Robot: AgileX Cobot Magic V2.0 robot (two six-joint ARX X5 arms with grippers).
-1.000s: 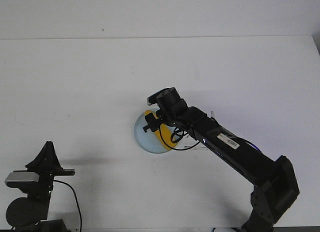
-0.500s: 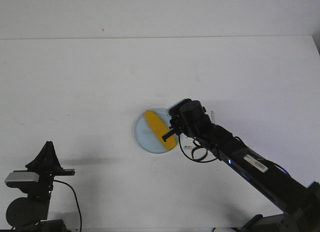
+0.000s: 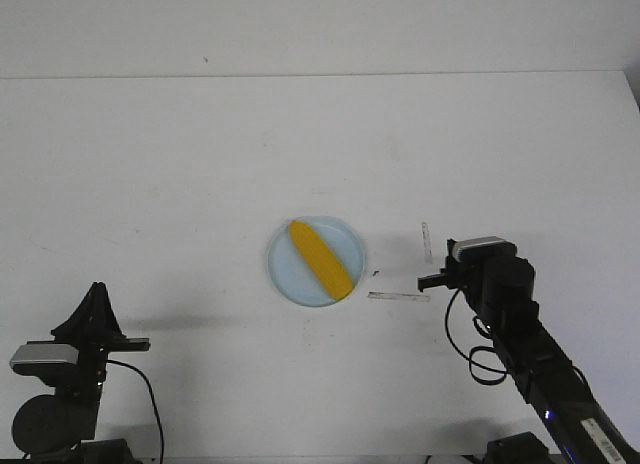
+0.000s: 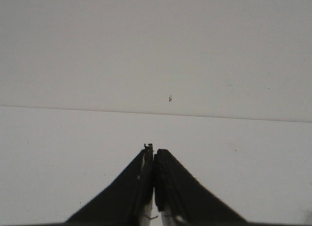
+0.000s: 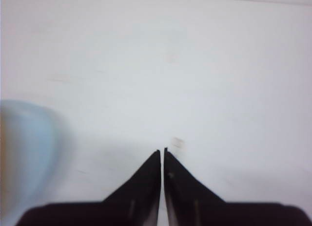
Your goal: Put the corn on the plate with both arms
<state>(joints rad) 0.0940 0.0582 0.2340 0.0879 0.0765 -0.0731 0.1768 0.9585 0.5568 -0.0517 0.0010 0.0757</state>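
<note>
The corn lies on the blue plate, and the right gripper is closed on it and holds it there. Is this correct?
Not quite. The corn does lie on the plate, but the right gripper is not on it: the front view shows it apart from the plate, and the right wrist view shows its jaws shut on nothing.

Right arm [image 3: 520, 334] has withdrawn from the plate [image 3: 283, 267] toward the near right of the table — its gripper [image 3: 430, 281] now stands well apart from the rim, jaws together, beside the tape strips [image 3: 398, 296]. The corn [image 3: 319, 257], a second ago partly hidden under the gripper, now lies fully exposed — diagonal across the plate, released.
</note>
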